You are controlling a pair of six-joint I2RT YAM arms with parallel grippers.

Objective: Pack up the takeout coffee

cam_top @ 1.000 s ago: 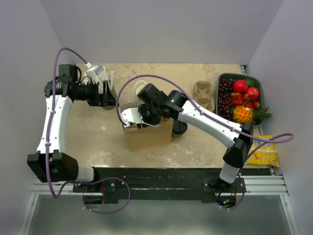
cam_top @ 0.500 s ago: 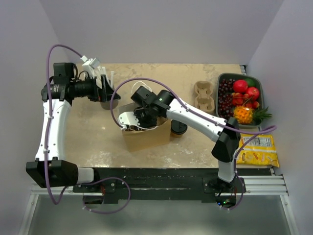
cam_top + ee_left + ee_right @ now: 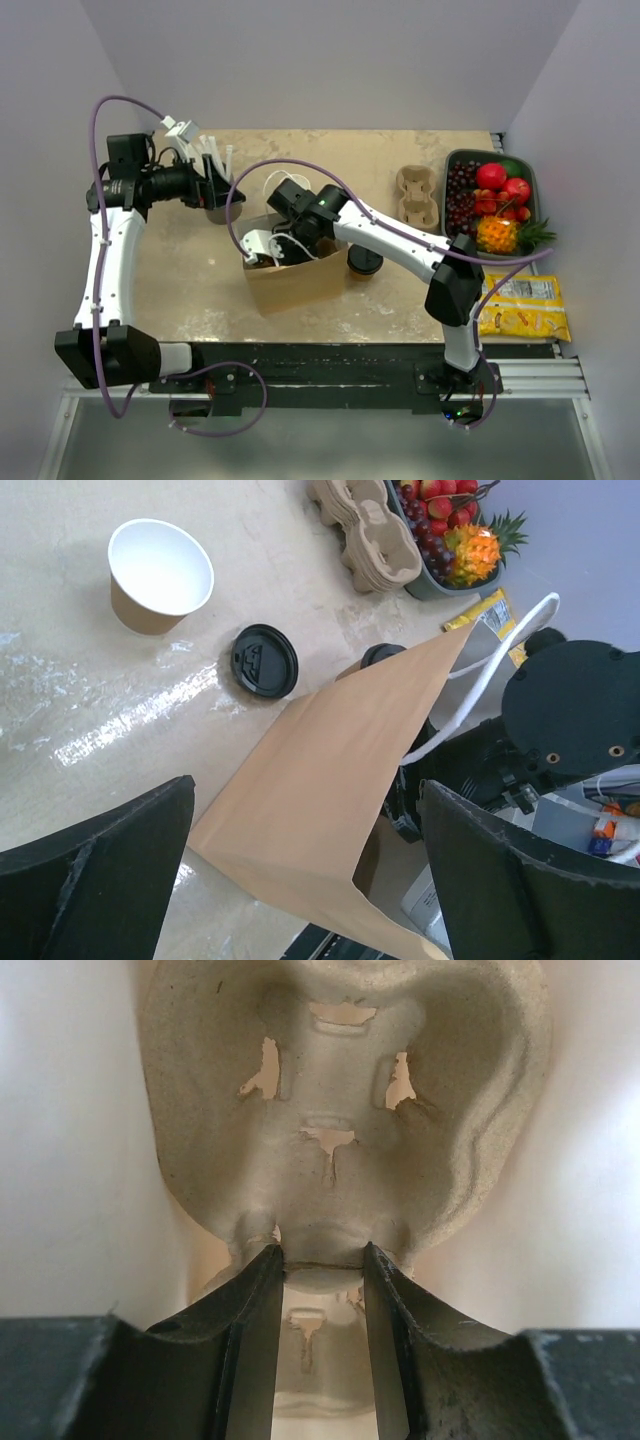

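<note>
The takeout coffee (image 3: 365,263), a small brown cup with a black lid, stands on the table just right of the brown paper bag (image 3: 300,285). In the left wrist view its lid (image 3: 382,654) peeks over the bag's edge (image 3: 330,780). My right gripper (image 3: 320,1260) is down inside the bag, shut on the middle ridge of a pulp cup carrier (image 3: 340,1110). My left gripper (image 3: 220,190) hovers open and empty at the back left, apart from the bag; its fingers (image 3: 110,850) frame the bag's open mouth.
A lidless brown cup (image 3: 160,575) and a loose black lid (image 3: 265,660) lie beyond the bag. Stacked pulp carriers (image 3: 418,195), a fruit tray (image 3: 455,165) and a yellow packet (image 3: 525,305) sit at the right. White straws (image 3: 226,156) stand by my left gripper.
My left gripper has opened wider and risen a little. The right arm has pushed further into the bag, which has shifted slightly left.
</note>
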